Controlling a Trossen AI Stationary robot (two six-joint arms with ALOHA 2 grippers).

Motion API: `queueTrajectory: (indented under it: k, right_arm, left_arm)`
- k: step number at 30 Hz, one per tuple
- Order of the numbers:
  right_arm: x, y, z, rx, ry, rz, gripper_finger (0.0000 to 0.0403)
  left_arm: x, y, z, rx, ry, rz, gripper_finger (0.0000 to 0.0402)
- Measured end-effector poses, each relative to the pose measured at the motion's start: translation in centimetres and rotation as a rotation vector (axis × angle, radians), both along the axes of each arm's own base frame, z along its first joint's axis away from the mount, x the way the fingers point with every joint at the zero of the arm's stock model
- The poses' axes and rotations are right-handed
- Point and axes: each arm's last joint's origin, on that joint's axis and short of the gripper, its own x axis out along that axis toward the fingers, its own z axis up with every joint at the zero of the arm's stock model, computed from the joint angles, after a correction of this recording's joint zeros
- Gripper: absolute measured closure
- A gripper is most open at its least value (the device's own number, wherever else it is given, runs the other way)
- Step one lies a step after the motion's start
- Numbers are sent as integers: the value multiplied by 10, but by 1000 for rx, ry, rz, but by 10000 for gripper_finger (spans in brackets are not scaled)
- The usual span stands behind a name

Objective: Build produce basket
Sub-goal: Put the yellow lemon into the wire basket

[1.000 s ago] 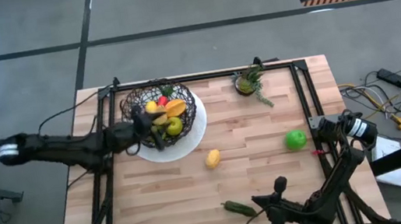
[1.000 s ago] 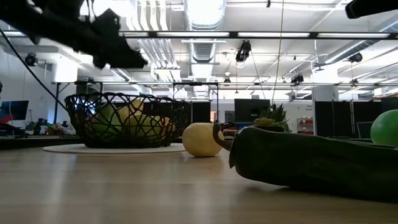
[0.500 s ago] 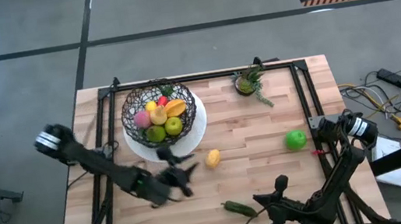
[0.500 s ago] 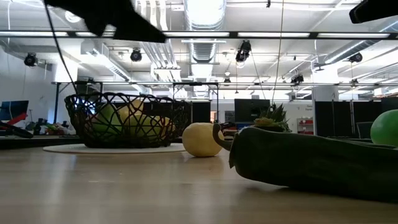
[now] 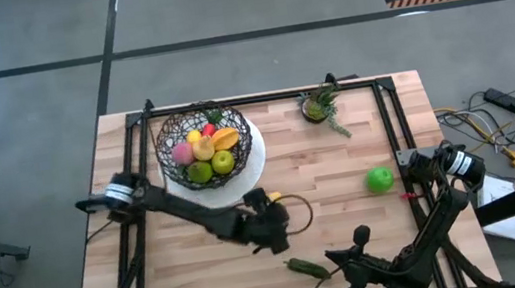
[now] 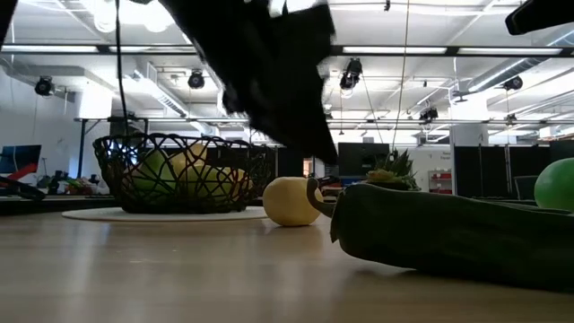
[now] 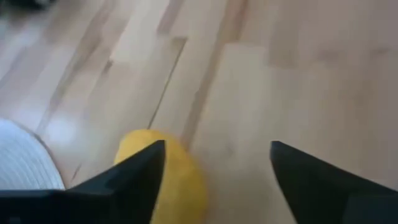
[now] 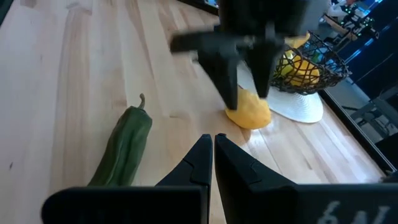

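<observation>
Left arm [image 5: 181,207]: dark, slender links; pale grey cylindrical joint cap at its nine o'clock end; thin black cable looped beside the wrist. Right arm [image 5: 431,231]: dark links, matching grey joint cap, tapered black fingers [image 8: 239,165].

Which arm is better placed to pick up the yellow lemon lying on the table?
The left: its open pincer hangs right over the yellow lemon. The right pincer, shut, waits farther away near the dark green pepper.

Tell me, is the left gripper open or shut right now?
Open: the left gripper's fingers stand apart above the lemon.
</observation>
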Motion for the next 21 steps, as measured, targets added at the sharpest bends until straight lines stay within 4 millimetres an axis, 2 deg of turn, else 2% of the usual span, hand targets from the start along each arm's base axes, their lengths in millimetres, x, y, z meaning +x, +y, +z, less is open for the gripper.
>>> queueTrajectory:
  k: [3, 7, 15, 21]
  right_arm:
    - [0, 0, 0, 2, 3, 1, 394]
    - [0, 0, -1, 14, 20, 5, 394]
    - [-1, 0, -1, 13, 21, 5, 394]
    - [0, 0, -1, 15, 19, 5, 394]
  left_arm:
    - [7, 19, -11, -20, 15, 72, 85]
    - [9, 36, -17, -43, -3, 173, 62]
    - [4, 33, -20, -2, -32, 242, 59]
    - [-9, 34, -27, 11, 45, 329, 59]
